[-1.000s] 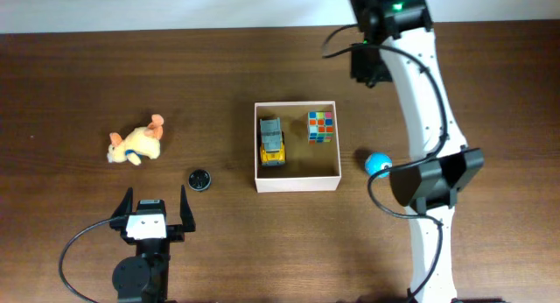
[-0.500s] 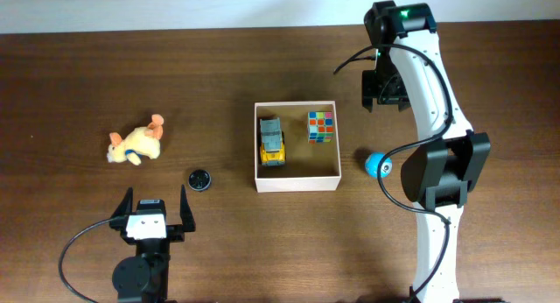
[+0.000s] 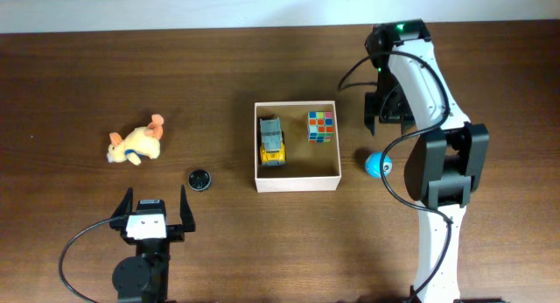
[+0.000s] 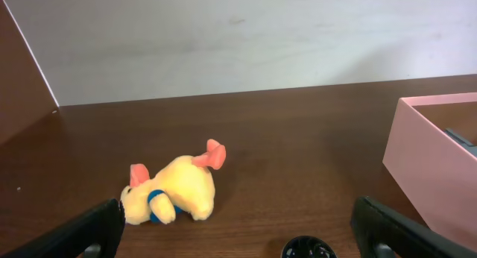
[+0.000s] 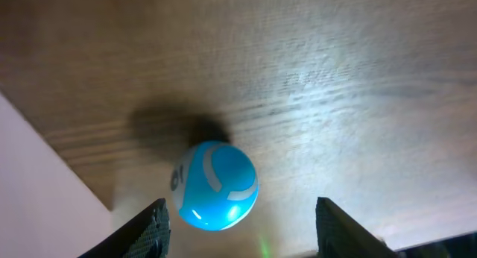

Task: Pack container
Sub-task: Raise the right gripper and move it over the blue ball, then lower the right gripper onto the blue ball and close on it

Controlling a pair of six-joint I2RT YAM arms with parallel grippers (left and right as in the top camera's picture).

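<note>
Overhead light: bright, even across my tabletop (image 3: 219,75); shadows short, soft.
Glare: pale sheen on the wood beside the blue ball (image 5: 215,186).
Shadow: dark soft blotch touching that ball.
Focus: my left tool (image 4: 238,232) blurs at the near corners.

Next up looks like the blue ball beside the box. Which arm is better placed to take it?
Right. The right gripper hangs open above the blue ball, which shows between its fingers in the wrist view, close beside the container. The left gripper is on the container's far side, near the plush toy.
</note>
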